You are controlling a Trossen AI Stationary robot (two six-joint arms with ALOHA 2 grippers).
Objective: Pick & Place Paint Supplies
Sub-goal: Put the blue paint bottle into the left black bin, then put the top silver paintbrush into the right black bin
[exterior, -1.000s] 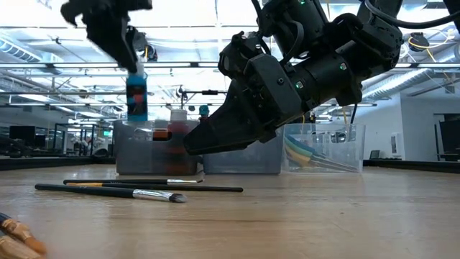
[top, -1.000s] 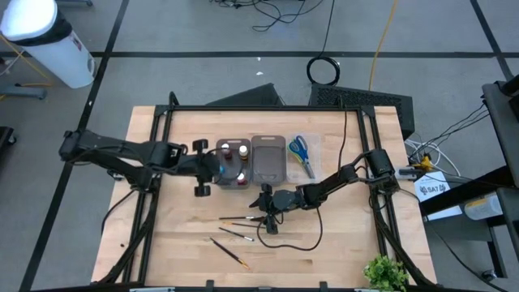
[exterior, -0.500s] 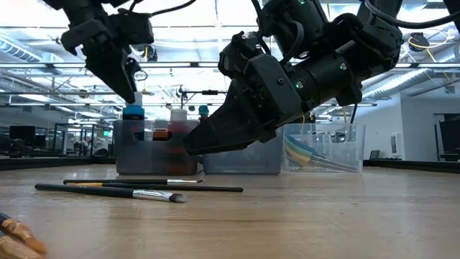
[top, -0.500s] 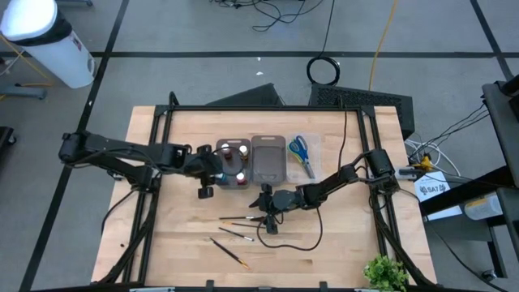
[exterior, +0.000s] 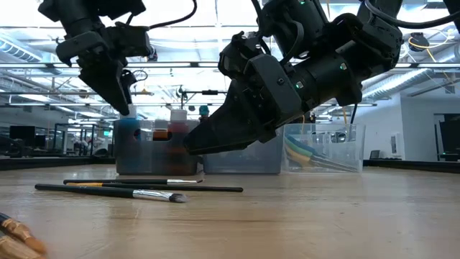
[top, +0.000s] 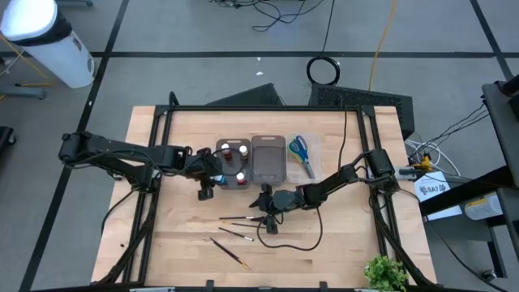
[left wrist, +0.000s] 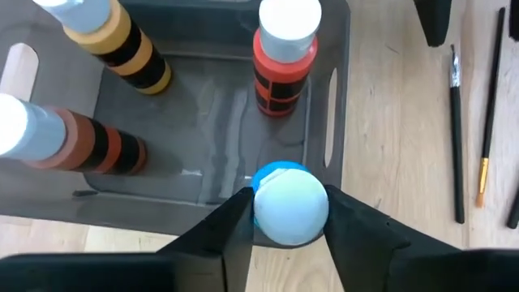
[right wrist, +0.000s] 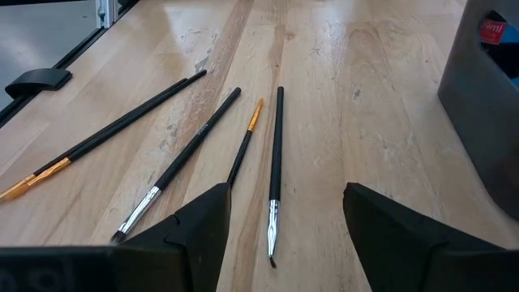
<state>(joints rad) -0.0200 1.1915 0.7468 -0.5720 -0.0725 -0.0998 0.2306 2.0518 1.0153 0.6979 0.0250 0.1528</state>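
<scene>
Wooden table [top: 340, 243] is carrying it all: left gripper [left wrist: 288, 212] is straddling the blue bottle [left wrist: 290, 203] standing in the grey tray [left wrist: 215, 154], jaws easing apart to leave it, while right gripper [right wrist: 280, 212] is hanging open over the brushes [right wrist: 276, 162]

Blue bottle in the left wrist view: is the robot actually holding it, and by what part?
Left end effector brackets the blue bottle at its white cap; whether it grips cannot be told.
</scene>
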